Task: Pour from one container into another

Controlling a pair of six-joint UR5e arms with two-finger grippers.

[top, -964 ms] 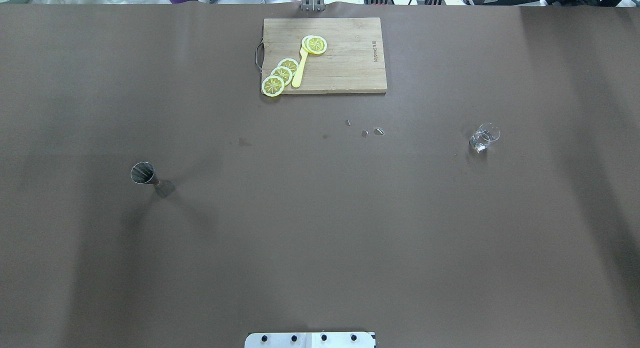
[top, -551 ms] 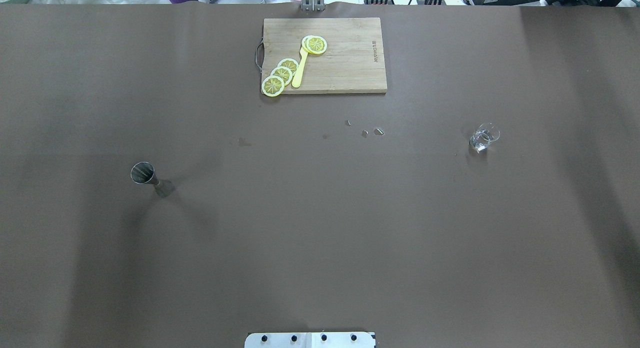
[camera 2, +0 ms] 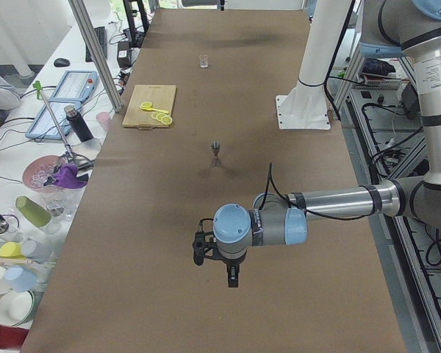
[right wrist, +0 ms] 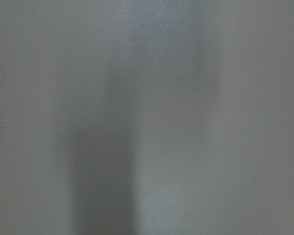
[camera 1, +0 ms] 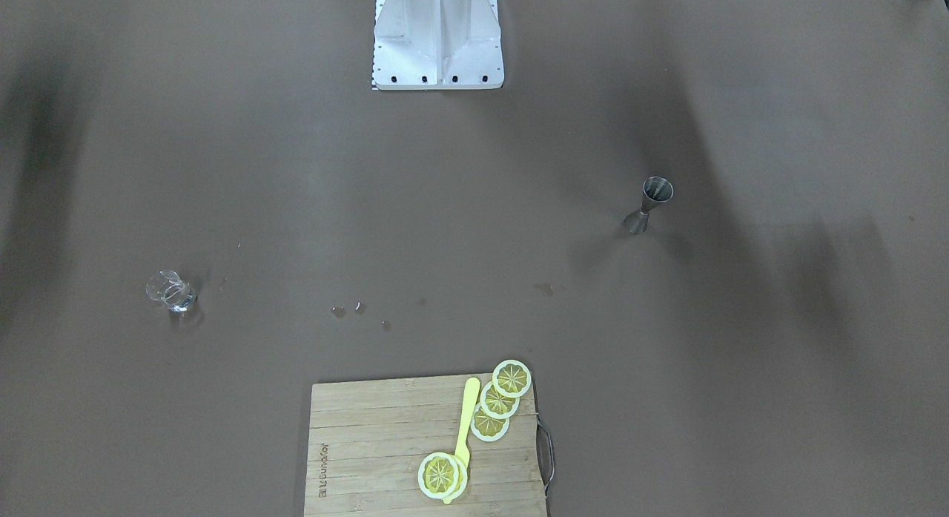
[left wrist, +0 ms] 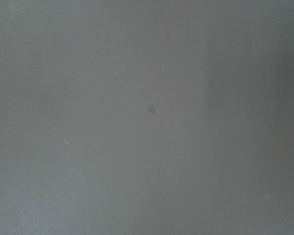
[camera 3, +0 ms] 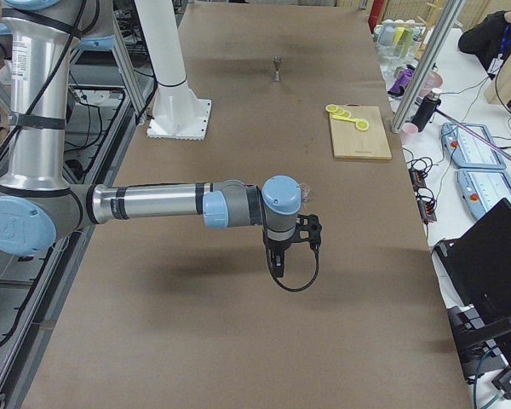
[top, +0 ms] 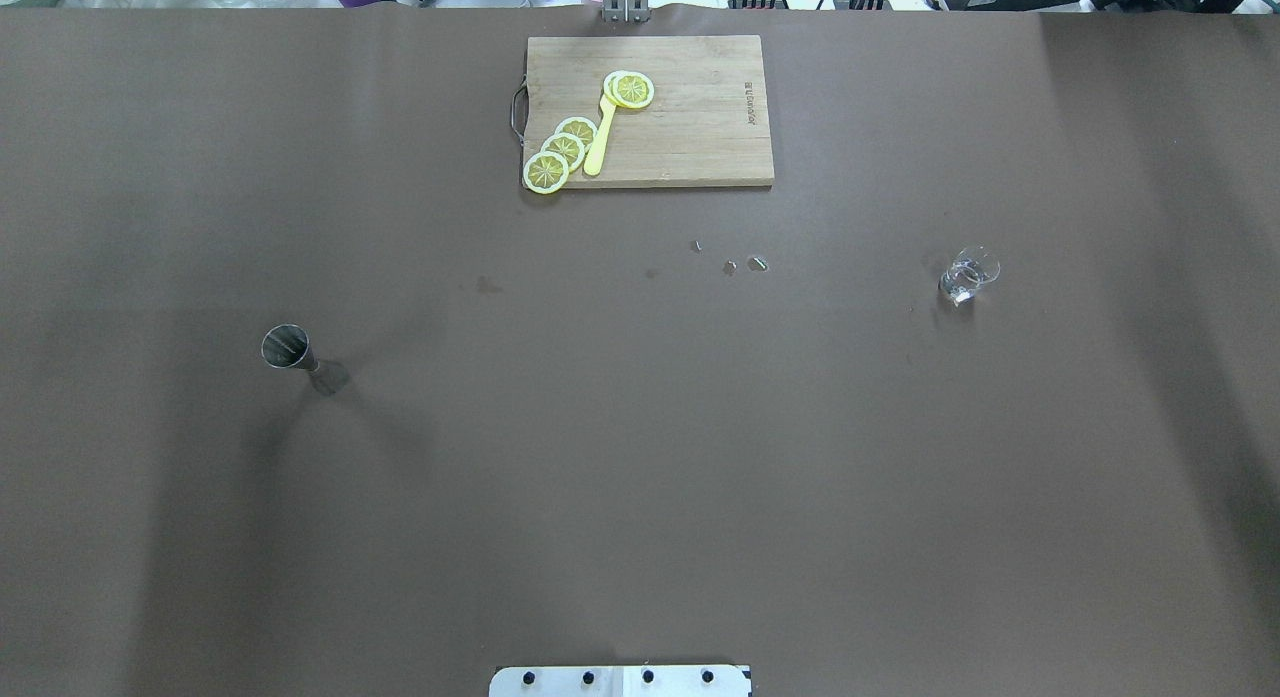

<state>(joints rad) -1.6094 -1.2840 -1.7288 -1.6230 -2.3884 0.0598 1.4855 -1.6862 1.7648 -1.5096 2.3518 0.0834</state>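
A steel jigger [top: 290, 349] stands upright on the brown table at the robot's left, also seen in the front-facing view [camera 1: 651, 202]. A small clear glass [top: 968, 274] holding a little clear liquid stands at the robot's right [camera 1: 170, 291]. Neither gripper shows in the overhead or front views. In the exterior left view my left gripper [camera 2: 231, 278] hangs above bare table well short of the jigger [camera 2: 215, 152]. In the exterior right view my right gripper [camera 3: 278, 268] hovers near the table's end. Whether either is open I cannot tell. Both wrist views show only table surface.
A wooden cutting board [top: 700, 127] with lemon slices [top: 563, 149] and a yellow utensil [top: 600, 142] lies at the far middle. Small spill spots [top: 745, 265] mark the table centre. The robot's base plate [top: 620, 680] sits at the near edge. Cups and bottles [camera 2: 37, 213] crowd a side bench.
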